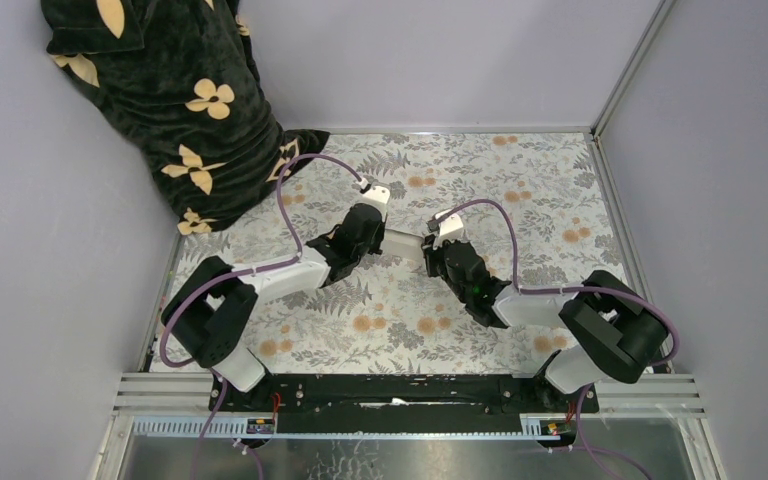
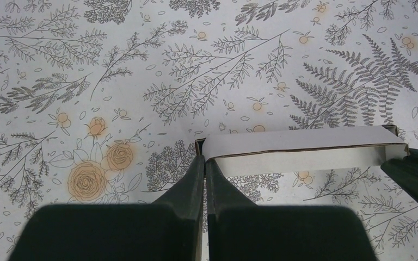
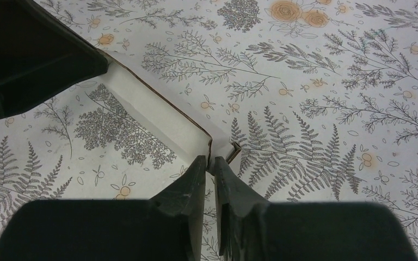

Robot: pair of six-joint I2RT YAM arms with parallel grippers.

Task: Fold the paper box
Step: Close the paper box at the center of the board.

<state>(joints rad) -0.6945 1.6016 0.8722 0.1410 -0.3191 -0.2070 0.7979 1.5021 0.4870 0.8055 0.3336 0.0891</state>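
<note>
Centrally, paper box (image 2: 299, 145) pinched by left tool (image 2: 205, 161), seemingly right tool (image 3: 212, 162); cloth (image 1: 165, 90) apart.

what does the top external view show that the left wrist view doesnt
Only top external: both arms whole from their bases, the dark cloth with yellow flowers at the far left corner, and the grey walls.
Only left wrist: a close look at the paper box, its brown cut edge and folded wall, with the left gripper pinched shut on one corner.
Both: the paper box spanning between the left gripper and the right gripper, over the floral table cover.
</note>
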